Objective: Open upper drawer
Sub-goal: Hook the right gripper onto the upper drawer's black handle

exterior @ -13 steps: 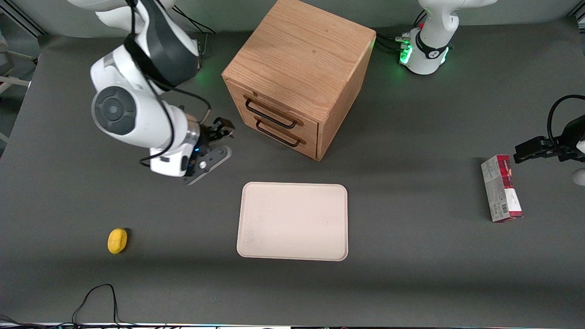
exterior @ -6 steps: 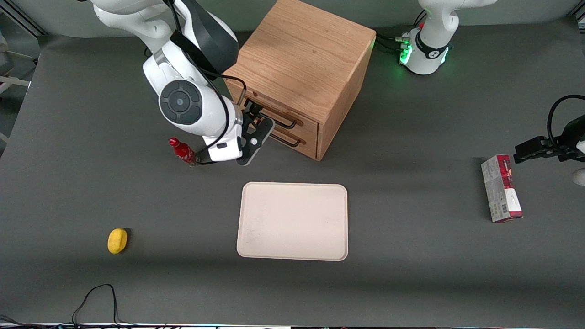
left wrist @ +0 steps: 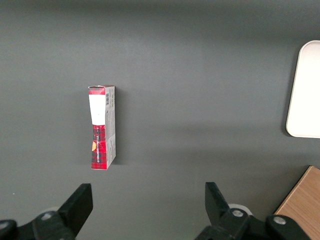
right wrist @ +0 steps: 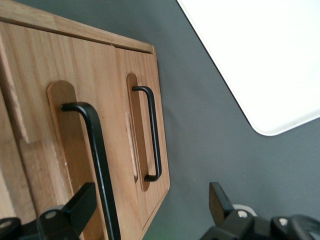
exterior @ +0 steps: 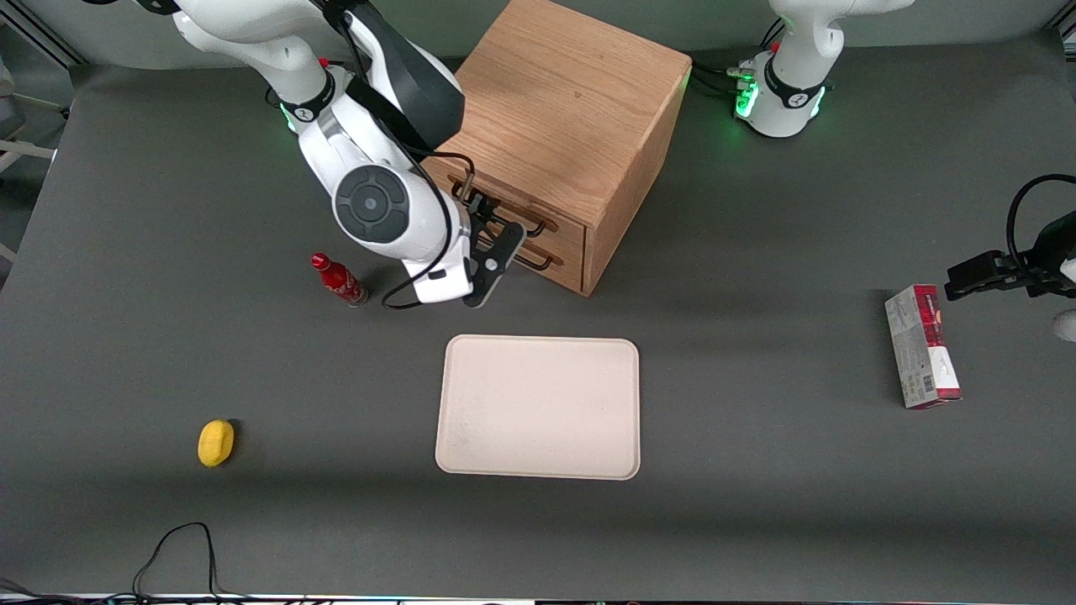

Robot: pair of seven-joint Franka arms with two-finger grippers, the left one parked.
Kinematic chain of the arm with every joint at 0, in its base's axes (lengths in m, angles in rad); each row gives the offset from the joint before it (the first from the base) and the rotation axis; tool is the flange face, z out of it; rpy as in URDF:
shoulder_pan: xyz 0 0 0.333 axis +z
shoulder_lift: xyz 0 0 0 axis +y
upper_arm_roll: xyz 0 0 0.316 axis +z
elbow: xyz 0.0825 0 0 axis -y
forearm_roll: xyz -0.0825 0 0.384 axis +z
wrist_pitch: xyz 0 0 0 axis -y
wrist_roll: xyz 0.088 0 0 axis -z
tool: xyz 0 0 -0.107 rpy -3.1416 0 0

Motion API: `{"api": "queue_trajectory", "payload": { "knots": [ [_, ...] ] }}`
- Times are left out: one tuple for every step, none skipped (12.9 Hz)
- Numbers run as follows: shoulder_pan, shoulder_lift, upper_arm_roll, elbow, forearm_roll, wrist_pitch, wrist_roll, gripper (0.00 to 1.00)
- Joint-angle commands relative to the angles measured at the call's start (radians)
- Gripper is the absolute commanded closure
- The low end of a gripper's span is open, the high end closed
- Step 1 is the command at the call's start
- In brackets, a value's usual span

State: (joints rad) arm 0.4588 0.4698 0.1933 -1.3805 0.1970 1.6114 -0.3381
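The oak cabinet (exterior: 559,109) stands on the table, its two drawer fronts facing the front camera. The upper drawer (exterior: 556,220) is closed, and its black wire handle (exterior: 531,227) is partly hidden by my wrist. The bottom drawer (exterior: 561,256) is closed below it. My right gripper (exterior: 494,225) is open, right in front of the upper drawer. In the right wrist view the upper drawer (right wrist: 65,130) has its handle (right wrist: 98,155) between my open fingers, close beside one finger (right wrist: 82,202). My gripper (right wrist: 151,194) holds nothing. The bottom drawer's handle (right wrist: 154,135) shows farther off.
A cream tray (exterior: 538,407) lies nearer the front camera than the cabinet and shows in the wrist view (right wrist: 250,60). A red bottle (exterior: 338,280) stands beside my wrist. A yellow lemon (exterior: 216,443) lies toward the working arm's end. A red box (exterior: 922,346) lies toward the parked arm's end.
My right arm has swung from the open table toward the cabinet, bringing the gripper to the upper drawer's handle. The red bottle, hidden a second ago, now shows.
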Motion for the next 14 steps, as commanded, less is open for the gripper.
{"api": "queue_trajectory", "payload": {
  "knots": [
    [0.021, 0.01, -0.003, 0.002, 0.021, 0.01, -0.024, 0.0],
    [0.041, 0.007, -0.005, -0.011, 0.018, 0.01, -0.021, 0.0],
    [0.041, 0.001, -0.005, -0.028, 0.016, 0.01, -0.019, 0.0],
    [0.044, 0.0, -0.005, -0.031, 0.015, 0.01, -0.019, 0.0],
    [0.044, 0.0, -0.005, -0.032, 0.013, 0.01, -0.019, 0.0],
    [0.044, 0.001, -0.005, -0.034, 0.013, 0.01, -0.019, 0.0],
    [0.043, 0.003, -0.006, -0.034, 0.013, 0.012, -0.021, 0.0],
    [0.043, 0.004, -0.006, -0.035, 0.009, 0.016, -0.022, 0.0],
    [0.041, 0.003, -0.008, -0.049, 0.009, 0.018, -0.024, 0.0],
    [0.041, 0.001, -0.008, -0.067, 0.009, 0.024, -0.024, 0.0],
    [0.041, -0.003, -0.009, -0.09, 0.007, 0.033, -0.032, 0.0],
    [0.041, -0.007, -0.009, -0.103, 0.007, 0.042, -0.038, 0.0],
    [0.041, -0.007, -0.009, -0.11, 0.006, 0.045, -0.044, 0.0],
    [0.041, -0.008, -0.011, -0.123, 0.004, 0.051, -0.051, 0.0]
  ]
}}
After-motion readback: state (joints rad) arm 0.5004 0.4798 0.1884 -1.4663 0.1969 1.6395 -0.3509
